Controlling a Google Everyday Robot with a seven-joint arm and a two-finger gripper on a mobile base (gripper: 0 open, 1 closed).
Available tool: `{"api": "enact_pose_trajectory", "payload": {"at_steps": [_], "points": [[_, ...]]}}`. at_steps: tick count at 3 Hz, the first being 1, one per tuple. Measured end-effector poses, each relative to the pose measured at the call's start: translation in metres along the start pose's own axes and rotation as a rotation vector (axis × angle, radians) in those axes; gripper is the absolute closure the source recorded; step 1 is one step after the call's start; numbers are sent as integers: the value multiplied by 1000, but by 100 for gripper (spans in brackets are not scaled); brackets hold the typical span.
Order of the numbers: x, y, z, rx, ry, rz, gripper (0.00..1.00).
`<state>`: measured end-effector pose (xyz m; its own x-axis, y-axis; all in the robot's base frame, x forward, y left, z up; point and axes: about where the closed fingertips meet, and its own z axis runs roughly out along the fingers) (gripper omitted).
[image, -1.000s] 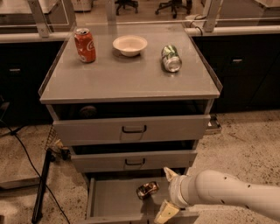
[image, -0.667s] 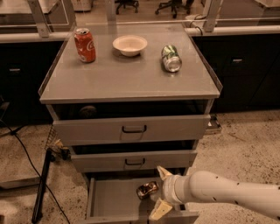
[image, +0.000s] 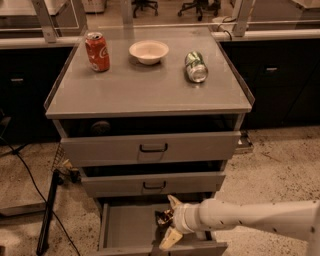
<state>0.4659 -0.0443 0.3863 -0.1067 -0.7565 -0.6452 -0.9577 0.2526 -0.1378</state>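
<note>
My white arm reaches in from the lower right, and the gripper sits inside the open bottom drawer. Its two pale fingers are spread apart, one up and one down, around a small dark crinkled packet lying on the drawer floor. The packet is partly hidden by the fingers, and I cannot tell if they touch it. On the cabinet top stand a red soda can upright at the back left, a white bowl in the middle, and a green can lying on its side at the right.
The top drawer and middle drawer are pulled out slightly. A black pole and cable lie on the floor at the left. Dark cabinets run behind, with chair bases beyond a rail.
The gripper has moved left and deeper into the bottom drawer, closing in on the dark packet. The cans and the bowl have not moved.
</note>
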Motion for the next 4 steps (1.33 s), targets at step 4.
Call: {"api": "enact_pose_trajectory", "payload": {"at_steps": [4], "points": [[41,4,90,-133,-113,104,0]]}}
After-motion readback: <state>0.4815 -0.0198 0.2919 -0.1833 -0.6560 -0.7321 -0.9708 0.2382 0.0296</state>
